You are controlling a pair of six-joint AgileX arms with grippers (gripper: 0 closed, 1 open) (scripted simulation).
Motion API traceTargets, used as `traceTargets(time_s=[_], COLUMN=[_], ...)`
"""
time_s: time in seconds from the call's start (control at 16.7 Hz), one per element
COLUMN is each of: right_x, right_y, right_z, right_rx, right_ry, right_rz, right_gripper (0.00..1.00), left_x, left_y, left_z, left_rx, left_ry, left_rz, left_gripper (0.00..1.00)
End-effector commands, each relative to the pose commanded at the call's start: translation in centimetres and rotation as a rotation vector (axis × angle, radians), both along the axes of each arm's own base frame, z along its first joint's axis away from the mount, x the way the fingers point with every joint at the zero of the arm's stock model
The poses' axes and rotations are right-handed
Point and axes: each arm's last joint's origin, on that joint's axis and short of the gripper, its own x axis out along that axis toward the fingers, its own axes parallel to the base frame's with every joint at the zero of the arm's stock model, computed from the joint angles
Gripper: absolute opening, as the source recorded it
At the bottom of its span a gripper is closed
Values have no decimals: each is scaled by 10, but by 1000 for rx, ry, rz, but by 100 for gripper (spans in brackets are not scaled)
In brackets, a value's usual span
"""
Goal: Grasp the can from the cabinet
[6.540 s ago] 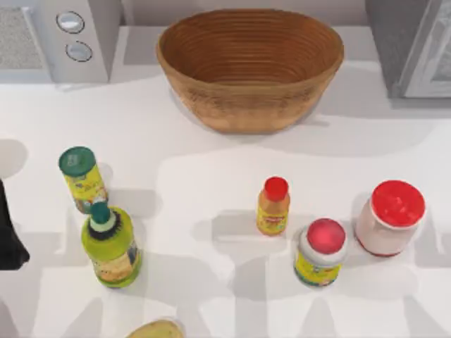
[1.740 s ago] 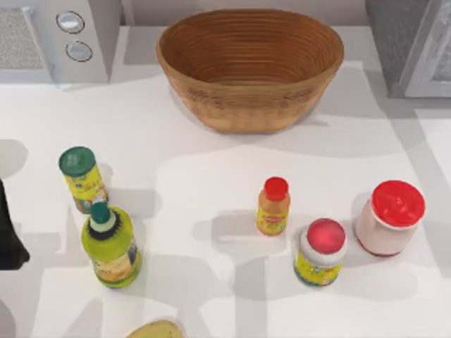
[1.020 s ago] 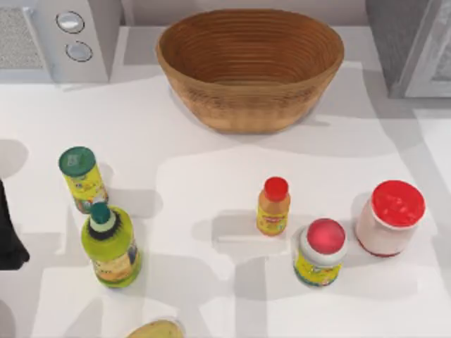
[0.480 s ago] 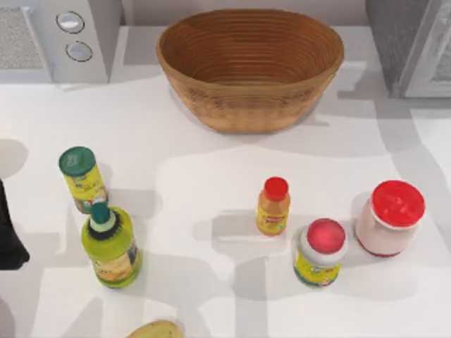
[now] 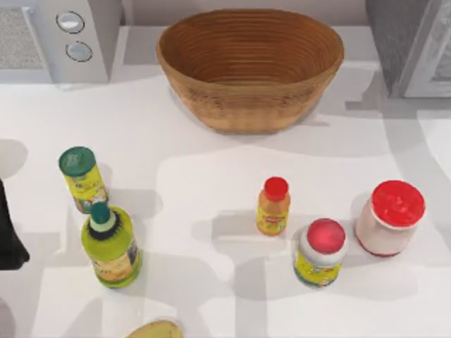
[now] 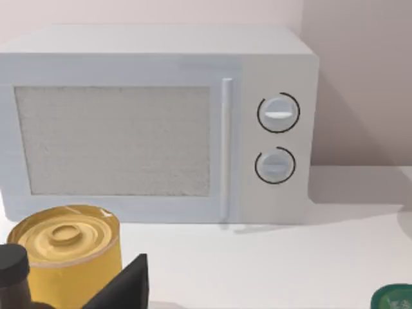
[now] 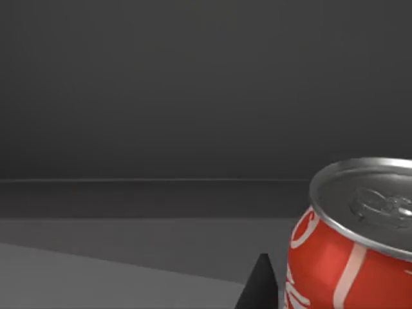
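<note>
A red can [image 7: 351,248] with a silver top stands upright on the dark floor inside the cabinet [image 7: 161,96], seen close up in the right wrist view. A dark part of my right gripper [image 7: 259,290] shows just beside the can, near its lower side. In the top view the cabinet [image 5: 409,42], with its dark grey speckled side and white framed door, stands at the table's back right corner. My left arm [image 5: 8,236] is parked at the table's left edge.
A wicker basket [image 5: 250,105] sits at the back centre and a white microwave [image 5: 70,35] at the back left. Bottles [image 5: 110,243] and jars [image 5: 390,217] stand across the front. A yellow tin [image 6: 64,257] is close to the left wrist.
Shadows on the right side of the table near the cabinet have shifted. The bottles, the jars and the left arm have not moved.
</note>
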Motion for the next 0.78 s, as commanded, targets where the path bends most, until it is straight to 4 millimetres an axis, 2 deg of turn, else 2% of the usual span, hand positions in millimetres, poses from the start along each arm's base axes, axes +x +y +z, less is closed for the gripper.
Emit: traceTargets(time_s=[0.18,0.3,0.48,0.78], right_x=[-21,-36,-57,-86], right_y=[-11,-19,-29,-42], right_z=[-30,-62,-125,-250], right_rx=[-3,-6,-11,-10], right_ry=[8,25,59,94], right_rz=[0,1,1,6], right_gripper=[0,0,0,0], left_x=[0,0,0,0], left_y=[0,0,0,0], left_z=[0,0,0,0], left_rx=[0,0,0,0], left_ry=[0,0,0,0], left_rz=[0,0,0,0], left_gripper=[100,100,100,100])
